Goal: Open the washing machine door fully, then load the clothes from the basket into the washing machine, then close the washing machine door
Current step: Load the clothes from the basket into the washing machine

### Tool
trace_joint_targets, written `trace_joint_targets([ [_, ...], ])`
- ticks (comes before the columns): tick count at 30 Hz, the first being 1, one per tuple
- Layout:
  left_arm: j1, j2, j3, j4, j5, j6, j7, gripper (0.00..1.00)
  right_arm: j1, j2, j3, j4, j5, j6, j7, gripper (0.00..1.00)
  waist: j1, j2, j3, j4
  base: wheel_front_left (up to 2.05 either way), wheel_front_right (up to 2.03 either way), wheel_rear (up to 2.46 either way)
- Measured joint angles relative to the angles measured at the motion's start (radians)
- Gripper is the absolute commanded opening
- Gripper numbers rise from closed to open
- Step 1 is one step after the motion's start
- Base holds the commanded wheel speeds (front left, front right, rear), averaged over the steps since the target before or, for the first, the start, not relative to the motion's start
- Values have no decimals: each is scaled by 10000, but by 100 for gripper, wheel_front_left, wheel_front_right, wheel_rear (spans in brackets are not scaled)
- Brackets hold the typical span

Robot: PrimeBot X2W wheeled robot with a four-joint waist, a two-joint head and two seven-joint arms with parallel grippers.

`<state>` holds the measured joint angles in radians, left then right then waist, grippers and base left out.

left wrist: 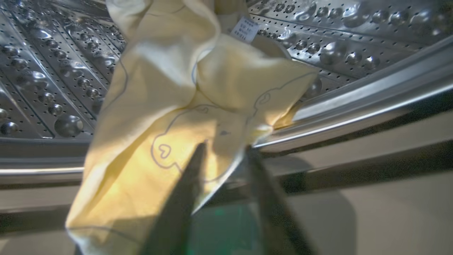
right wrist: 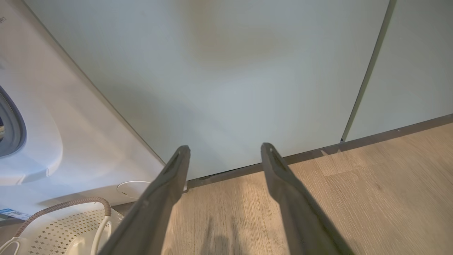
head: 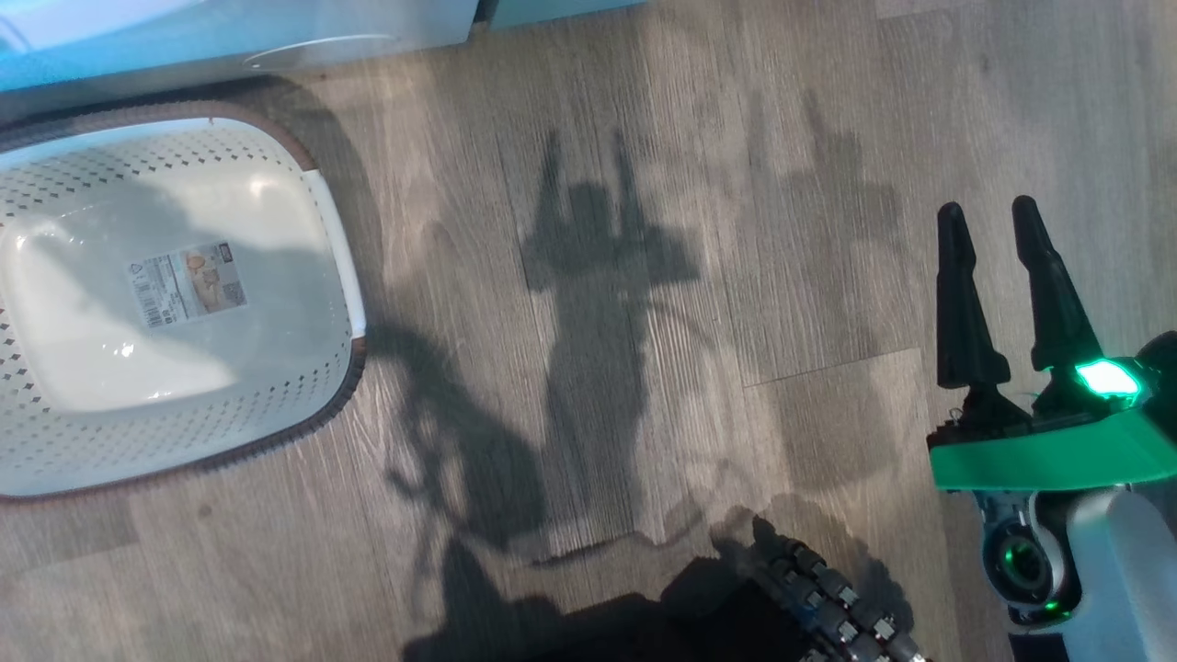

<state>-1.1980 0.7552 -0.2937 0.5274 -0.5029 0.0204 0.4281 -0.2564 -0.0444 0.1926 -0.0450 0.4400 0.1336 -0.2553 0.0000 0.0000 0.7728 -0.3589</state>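
Observation:
A pale yellow garment (left wrist: 170, 88) from the clothes, printed with faint outlines, hangs over the lip of the washing machine's metal drum (left wrist: 53, 71). My left gripper (left wrist: 224, 148) sits at the garment's lower edge, its blurred fingers partly apart with cloth between them; a firm grip cannot be made out. The basket (head: 276, 405) stands empty on the floor at the left, its label showing. My right gripper (head: 988, 213) hovers open over the floor at the right, holding nothing. The washing machine (right wrist: 70, 124) front is at the left of the right wrist view. The washing machine door is out of view.
Pale green cabinet doors (right wrist: 230, 78) stand straight ahead of my right gripper (right wrist: 225, 147), down to the wooden floor (head: 644, 184). The basket (right wrist: 63, 226) sits just in front of the machine. A black roller wheel of my base shows at the bottom edge.

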Motion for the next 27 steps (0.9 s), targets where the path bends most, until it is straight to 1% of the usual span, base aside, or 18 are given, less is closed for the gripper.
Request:
trace_joint_targets([
  [9,-288,90,-61,88,52,-13,-38,0,-45,0,12,15,90,0,0,100,-1,0,74,-41,0,0,0],
  [15,-815,184,-48,42,238,8,-650,0,-221,0,88,-33,119,0,0,100,-1,0,188,-125,0,0,0],
  [18,-1174,336,-54,40,504,6,-951,0,-221,0,201,-61,199,0,0,100,-1,0,307,-239,0,0,0],
  [21,-1719,545,-42,27,786,17,-1338,0,-224,2,332,-165,280,0,0,100,-1,0,469,-399,0,0,0],
  [24,-2369,658,38,33,878,188,-1689,0,-237,4,454,-259,387,0,0,100,0,0,662,-612,0,0,0],
  [27,-3003,786,63,35,1080,224,-2084,0,-273,4,665,-268,541,0,0,100,0,0,893,-846,0,0,0],
])
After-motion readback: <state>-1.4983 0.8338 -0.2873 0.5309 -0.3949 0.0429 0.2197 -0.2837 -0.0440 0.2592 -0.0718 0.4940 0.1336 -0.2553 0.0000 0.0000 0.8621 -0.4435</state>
